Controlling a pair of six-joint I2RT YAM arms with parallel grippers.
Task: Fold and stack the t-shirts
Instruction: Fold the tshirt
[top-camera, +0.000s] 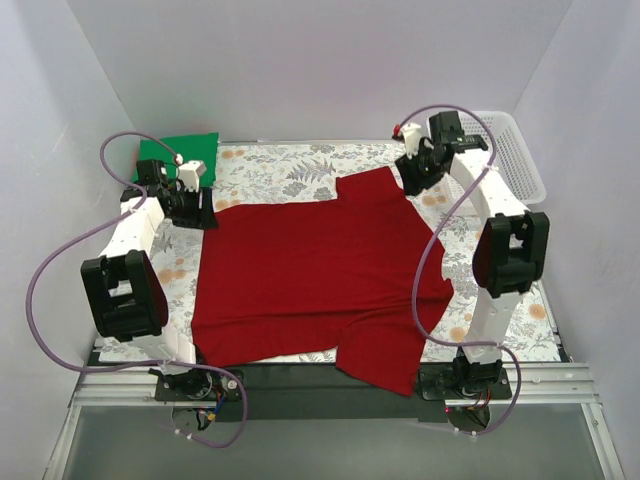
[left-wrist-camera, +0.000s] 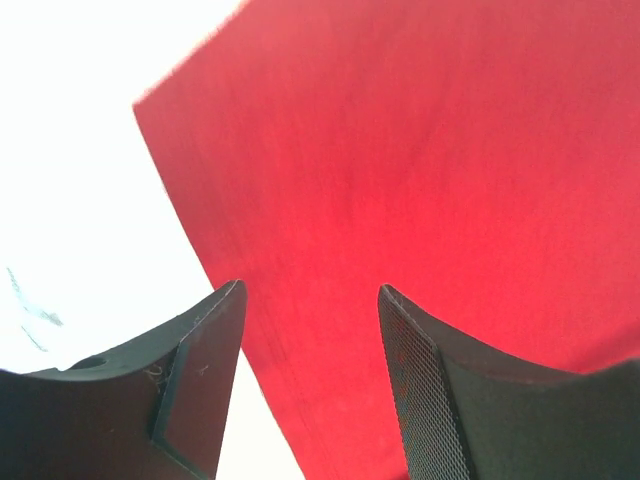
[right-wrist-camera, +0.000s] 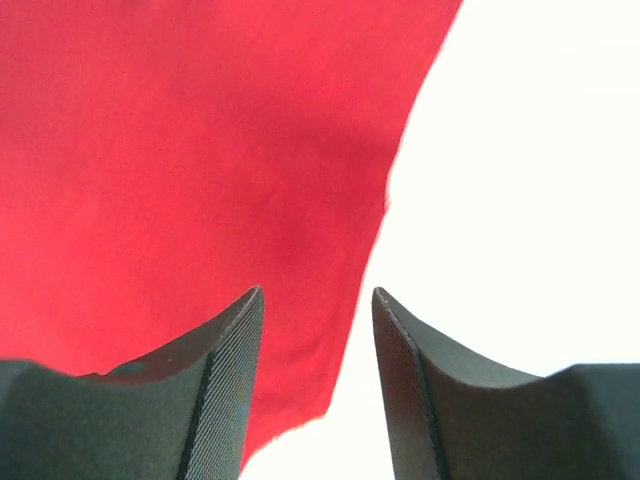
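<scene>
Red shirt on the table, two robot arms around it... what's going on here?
Two robot arms are working on a dark red cloth t-shirt, spread flat and unfolded on the floral-patterned table. The left end effector hangs over its far left corner and the right end effector over its far right corner. Both are open and grip nothing. A bright green cloth t-shirt sits at the table's far left corner.
</scene>
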